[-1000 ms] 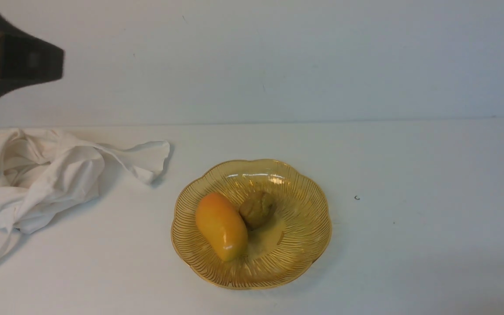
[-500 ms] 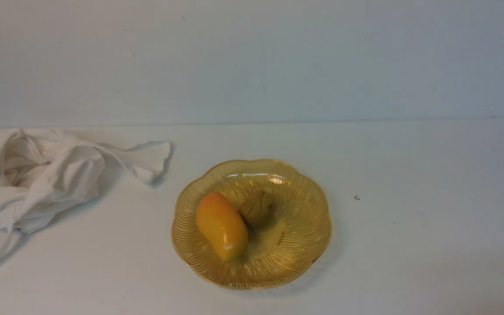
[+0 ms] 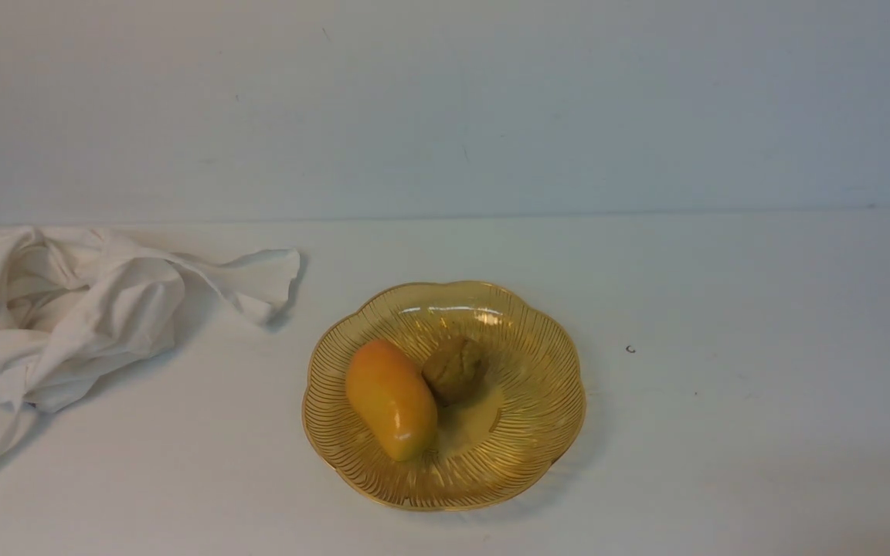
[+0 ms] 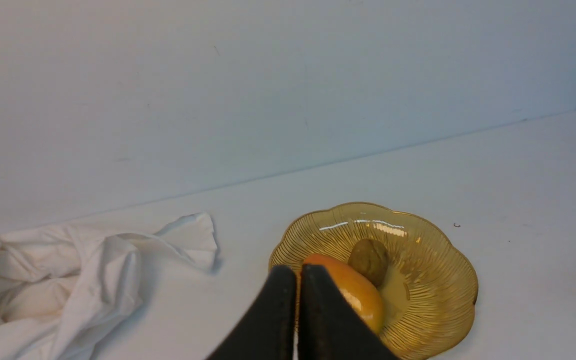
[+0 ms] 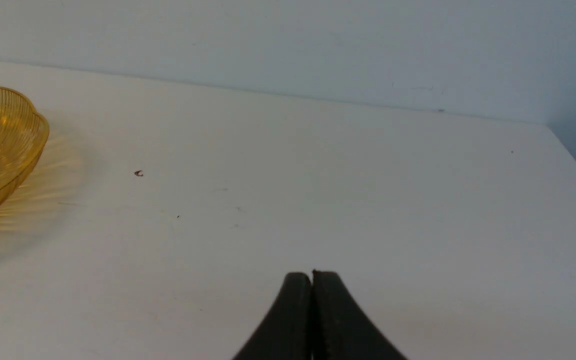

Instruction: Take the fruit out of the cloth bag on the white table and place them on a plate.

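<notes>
The orange-yellow fruit (image 3: 391, 399) lies on the amber scalloped plate (image 3: 538, 432) at the middle of the white table (image 3: 723, 432), next to a brownish-green wrinkled lump (image 3: 454, 369). The crumpled white cloth bag (image 3: 66, 309) lies at the left, its flap pointing toward the plate. Neither arm shows in the front view. In the left wrist view my left gripper (image 4: 298, 272) is shut and empty, held back from the fruit (image 4: 363, 295) and the plate (image 4: 438, 300). My right gripper (image 5: 312, 276) is shut and empty over bare table, right of the plate (image 5: 3, 145).
A light wall (image 3: 445, 108) stands along the table's far edge. A tiny dark speck (image 3: 630, 349) lies right of the plate. The table's right edge (image 5: 575, 160) shows in the right wrist view.
The left arm, seen at the upper left a second ago, has pulled out of the front view. Fruit, lump, plate and bag have not moved.
</notes>
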`<action>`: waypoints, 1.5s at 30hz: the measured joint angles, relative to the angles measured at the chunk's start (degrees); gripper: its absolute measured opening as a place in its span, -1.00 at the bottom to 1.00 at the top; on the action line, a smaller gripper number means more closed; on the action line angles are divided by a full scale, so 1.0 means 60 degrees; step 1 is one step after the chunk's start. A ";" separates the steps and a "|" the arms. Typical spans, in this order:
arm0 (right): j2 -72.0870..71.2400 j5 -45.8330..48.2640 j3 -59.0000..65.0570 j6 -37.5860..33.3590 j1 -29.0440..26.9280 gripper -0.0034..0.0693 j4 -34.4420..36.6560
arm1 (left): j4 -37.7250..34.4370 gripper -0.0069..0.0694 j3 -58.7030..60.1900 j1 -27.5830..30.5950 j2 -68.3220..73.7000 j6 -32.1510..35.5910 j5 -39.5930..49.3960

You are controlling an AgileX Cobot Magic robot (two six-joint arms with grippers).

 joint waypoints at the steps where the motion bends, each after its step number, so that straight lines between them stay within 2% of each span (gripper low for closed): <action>1: 0.0000 0.0000 0.0000 0.0000 0.0000 -0.94 0.0000 | 0.0021 -0.84 0.0257 0.0000 0.0000 0.0000 -0.0245; 7: 0.0000 0.0000 0.0000 0.0000 0.0000 -0.94 0.0000 | 0.0044 -0.84 0.2455 0.0188 -0.0664 0.0096 -0.2506; 13: 0.0000 0.0000 0.0000 0.0000 0.0000 -0.94 0.0000 | -0.0172 -0.84 0.5764 0.1614 -0.2200 0.0241 -0.4407; 16: 0.0000 0.0000 0.0000 0.0000 0.0000 -0.94 0.0000 | -0.0177 -0.84 0.7131 0.2300 -0.2838 0.0249 -0.4737; 20: 0.0000 0.0000 0.0000 0.0000 0.0000 -0.94 0.0000 | -0.0168 -0.84 0.8369 0.2711 -0.3180 0.0252 -0.4826; 45: 0.0000 0.0000 -0.0006 0.0000 0.0000 -0.94 0.0000 | -0.0129 -0.84 0.8522 0.2732 -0.3189 0.0260 -0.4674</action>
